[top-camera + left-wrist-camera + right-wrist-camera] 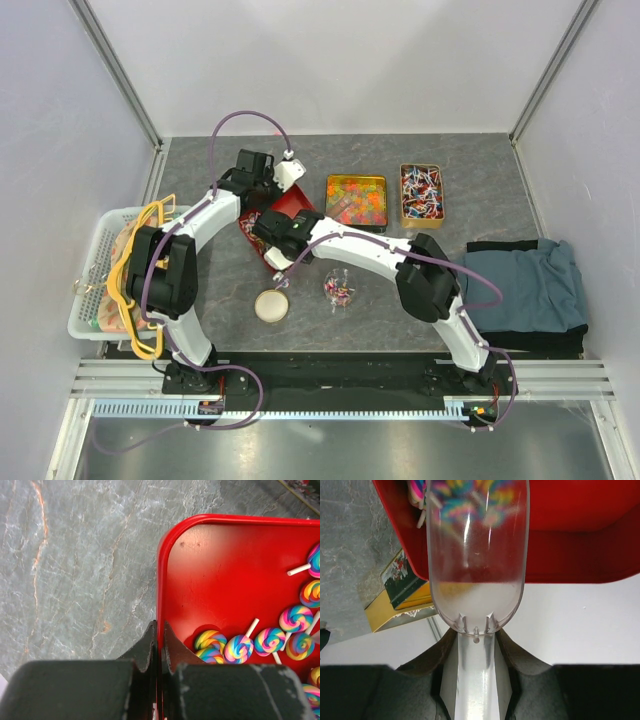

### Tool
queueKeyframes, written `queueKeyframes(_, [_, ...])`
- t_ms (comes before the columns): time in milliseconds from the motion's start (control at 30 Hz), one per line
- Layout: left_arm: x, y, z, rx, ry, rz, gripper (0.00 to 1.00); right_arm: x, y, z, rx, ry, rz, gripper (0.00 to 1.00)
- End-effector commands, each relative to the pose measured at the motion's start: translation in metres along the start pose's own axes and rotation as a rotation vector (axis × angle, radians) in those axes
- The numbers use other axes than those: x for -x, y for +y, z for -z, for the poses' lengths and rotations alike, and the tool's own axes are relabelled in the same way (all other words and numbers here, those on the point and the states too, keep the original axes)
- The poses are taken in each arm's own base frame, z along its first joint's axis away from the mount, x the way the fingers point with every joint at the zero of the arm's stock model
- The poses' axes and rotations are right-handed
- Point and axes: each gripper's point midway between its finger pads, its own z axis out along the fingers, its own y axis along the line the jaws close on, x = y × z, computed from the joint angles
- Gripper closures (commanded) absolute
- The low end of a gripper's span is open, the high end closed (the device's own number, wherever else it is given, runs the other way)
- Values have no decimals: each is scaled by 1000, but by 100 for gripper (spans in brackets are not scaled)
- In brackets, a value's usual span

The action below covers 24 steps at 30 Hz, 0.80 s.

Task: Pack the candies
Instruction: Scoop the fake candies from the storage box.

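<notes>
The candies show as small twist-wrapped sweets filling an open tin (pixel 421 195) at the back right, and a few more lie in a clear jar (pixel 338 288) mid-table. My left gripper (pixel 157 625) is shut on the rim of a red tray (pixel 161 580) that holds rainbow swirl lollipops (pixel 239 647). The right gripper (pixel 476 635) is shut on the handle of a clear plastic scoop (pixel 476 555). The scoop's bowl lies inside the red tray (pixel 580 530) with blurred lollipops (pixel 465 490) at its mouth. From above, both grippers meet at the red tray (pixel 298 202).
A yellow tin (pixel 357 200) of orange and mixed sweets stands next to the candy tin. A round beige lid (pixel 271 305) lies near the front. A white basket (pixel 95 290) sits at the left edge, a folded blue cloth (pixel 520 285) at the right.
</notes>
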Motion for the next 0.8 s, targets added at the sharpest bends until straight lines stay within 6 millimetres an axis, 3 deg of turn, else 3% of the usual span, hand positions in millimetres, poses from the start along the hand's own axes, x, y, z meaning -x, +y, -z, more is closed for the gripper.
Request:
queueKeyframes(0, [80, 37, 36, 102, -236, -26, 98, 36, 12, -11, 92, -135, 47, 100])
queueKeyframes(267, [68, 34, 30, 105, -200, 25, 98, 76, 21, -31, 140, -261, -99, 100])
queueKeyframes(367, [61, 31, 26, 103, -186, 42, 98, 81, 22, -34, 108, -280, -119, 100])
queueKeyframes(400, [57, 28, 22, 103, -186, 45, 98, 77, 17, -29, 77, -288, -127, 100])
queueKeyframes(433, [55, 25, 20, 94, -186, 47, 98, 77, 29, -34, 84, -273, -100, 100])
queueKeyframes(500, [50, 22, 14, 86, -181, 50, 98, 68, 20, -29, 23, -273, -85, 100])
queueKeyframes(600, [45, 20, 6, 80, -171, 57, 98, 66, 28, -24, 63, -309, -80, 100])
queueKeyframes(767, [48, 17, 1, 61, -180, 83, 98, 81, 30, -22, 136, -373, -146, 100])
